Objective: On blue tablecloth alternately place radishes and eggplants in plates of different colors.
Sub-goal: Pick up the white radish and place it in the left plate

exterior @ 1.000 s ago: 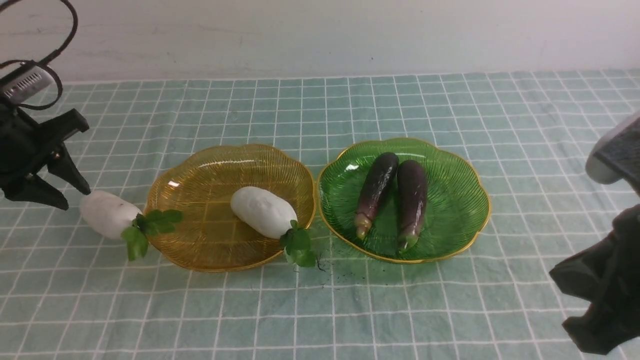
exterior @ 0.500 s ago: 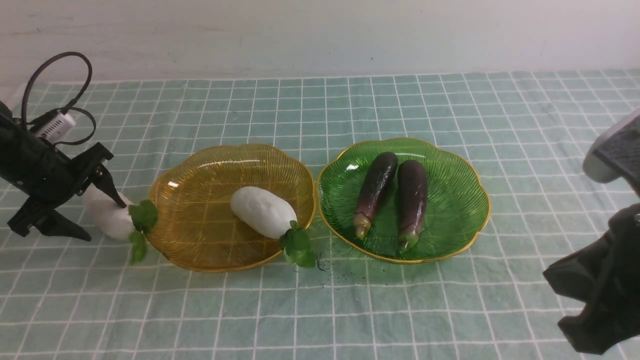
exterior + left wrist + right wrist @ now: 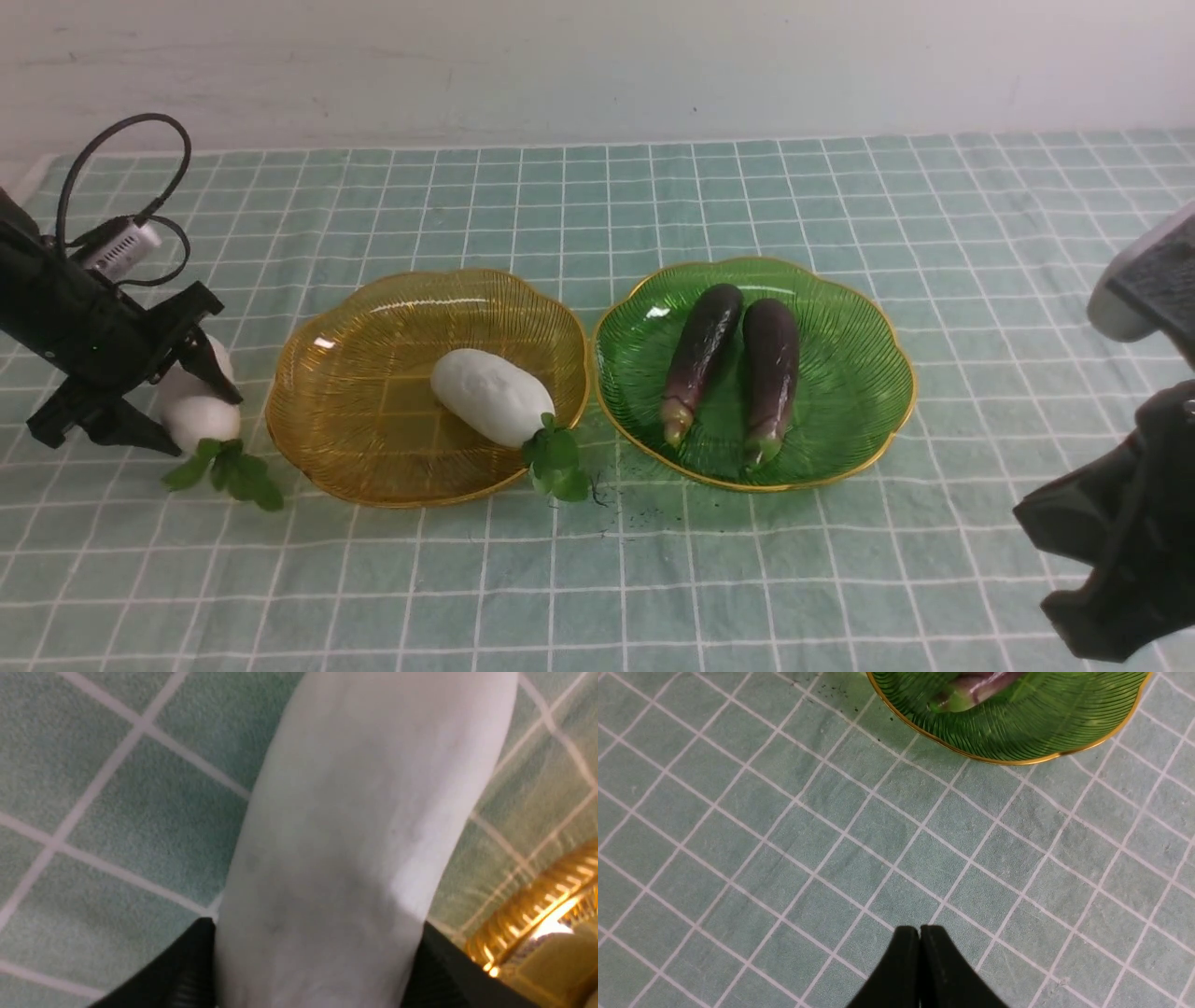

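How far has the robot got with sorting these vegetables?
Done: two eggplants lie in the green plate and one radish lies in the amber plate. In hand: the left gripper has its fingers against both sides of the second radish, which lies on the blue tablecloth beside the amber plate. Left: lifting it into that plate. The right gripper is shut and empty.

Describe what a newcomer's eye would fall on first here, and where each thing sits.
Two glossy purple eggplants lie side by side in the green plate, right of centre. Next to it, the amber plate holds one white radish. At far left, the left gripper is closing around a second radish resting on the blue tablecloth.
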